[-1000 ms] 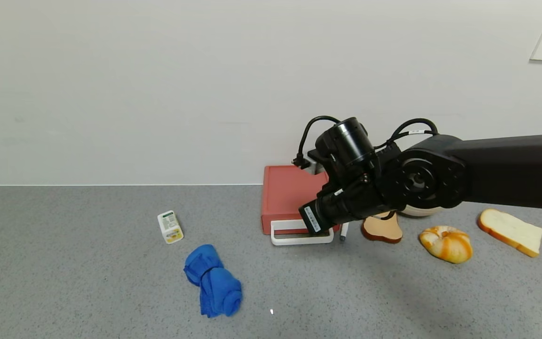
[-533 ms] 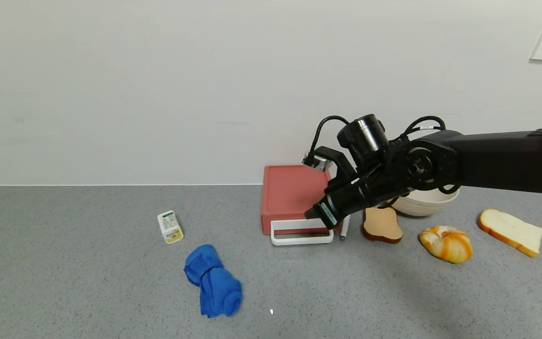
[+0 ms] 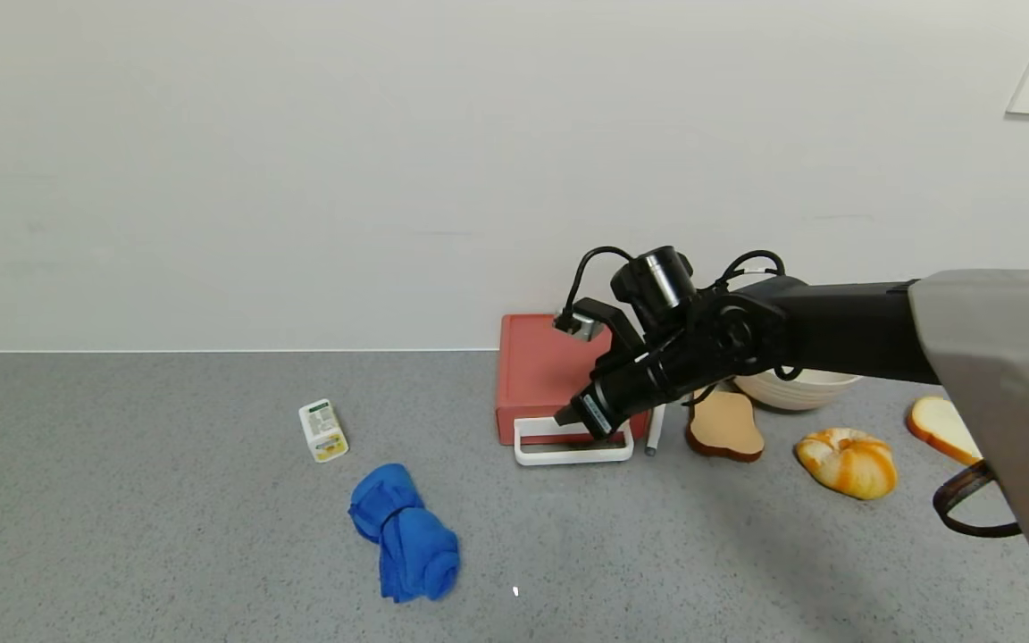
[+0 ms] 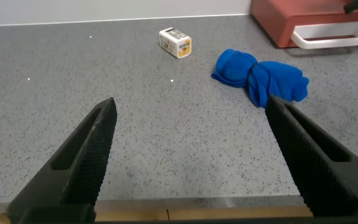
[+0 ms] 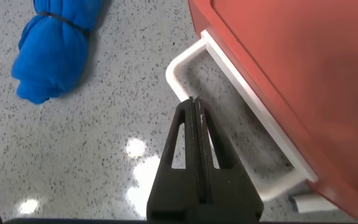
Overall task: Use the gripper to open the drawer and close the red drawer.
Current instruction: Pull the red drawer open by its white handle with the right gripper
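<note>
The red drawer [image 3: 543,371] sits on the counter [image 3: 166,500] against the back wall, its tray pushed in and its white loop handle [image 3: 573,444] lying flat in front of it. The right gripper [image 3: 579,418] is angled down over that handle. Its jaws are pressed together with no gap and hold nothing; in the right wrist view the paired tips [image 5: 194,112] are still above the handle, over its front bar, with the drawer face on the far side. This closed shape suits hooking: closed jaws form one narrow finger that fits the loop, so once they are lowered into it, a pull toward the robot would likely draw the tray out.

The left gripper [image 4: 191,152] is parked well apart from the drawer, held level well above the counter's front edge, jaws spread wide and empty. A blue cloth [image 4: 261,76] and a small white carton [image 4: 175,42] lie beyond those jaws, clear of the work.
</note>
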Controlling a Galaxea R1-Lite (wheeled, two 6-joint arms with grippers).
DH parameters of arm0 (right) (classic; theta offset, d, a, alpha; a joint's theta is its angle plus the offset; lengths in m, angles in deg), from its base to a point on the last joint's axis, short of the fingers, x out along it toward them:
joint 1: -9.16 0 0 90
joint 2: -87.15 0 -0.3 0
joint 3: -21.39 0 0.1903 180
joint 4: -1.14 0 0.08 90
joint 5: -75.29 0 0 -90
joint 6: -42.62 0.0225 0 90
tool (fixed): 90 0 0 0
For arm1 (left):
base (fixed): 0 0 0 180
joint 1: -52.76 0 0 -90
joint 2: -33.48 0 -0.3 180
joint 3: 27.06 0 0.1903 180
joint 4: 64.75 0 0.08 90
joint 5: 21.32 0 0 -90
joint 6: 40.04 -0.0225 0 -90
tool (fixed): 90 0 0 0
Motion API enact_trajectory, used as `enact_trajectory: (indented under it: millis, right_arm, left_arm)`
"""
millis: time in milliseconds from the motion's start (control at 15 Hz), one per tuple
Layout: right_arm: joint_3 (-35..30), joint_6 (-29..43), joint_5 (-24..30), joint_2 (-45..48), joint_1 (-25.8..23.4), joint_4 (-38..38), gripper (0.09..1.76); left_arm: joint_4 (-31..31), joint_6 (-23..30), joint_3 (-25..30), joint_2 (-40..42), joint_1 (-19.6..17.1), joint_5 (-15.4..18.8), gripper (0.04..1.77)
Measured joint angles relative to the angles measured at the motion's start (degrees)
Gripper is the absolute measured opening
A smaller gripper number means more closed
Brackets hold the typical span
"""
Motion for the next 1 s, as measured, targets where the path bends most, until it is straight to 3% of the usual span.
enact_trajectory:
  millis: [1000]
  right_arm:
    - [1.79, 6.03, -1.71, -7.61, 1.55, -9.56, 0.11]
  left_arm:
    - [0.00, 0.21, 0.00, 0.00, 0.00, 0.06, 1.72]
